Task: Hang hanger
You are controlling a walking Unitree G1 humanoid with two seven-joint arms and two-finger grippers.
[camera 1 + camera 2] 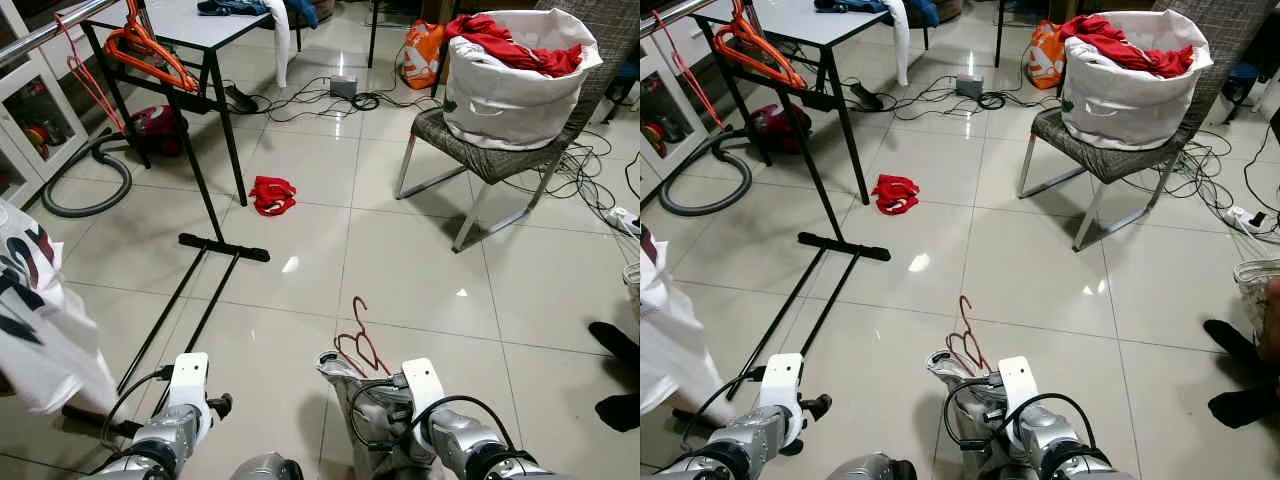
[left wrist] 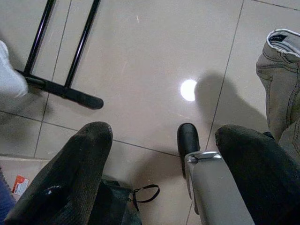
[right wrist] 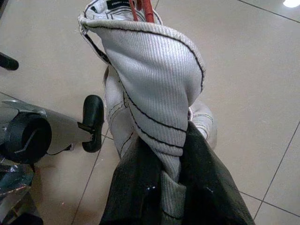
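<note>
2 tools: right tool (image 3: 176, 187) pinches grey trousers (image 3: 154, 93) on red hanger (image 1: 360, 340); left tool (image 2: 159, 173) spread; label unreadable.

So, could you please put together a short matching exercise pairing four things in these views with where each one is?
Things:
1. grey garment
2. red cloth
3. white laundry basket
4. orange hangers

Places:
A. standing on the chair
B. hanging at the rack beside the table
C. pinched in the right end effector
D. lying on the floor tiles near the rack's foot

Pairs: 1-C, 2-D, 3-A, 4-B
</note>
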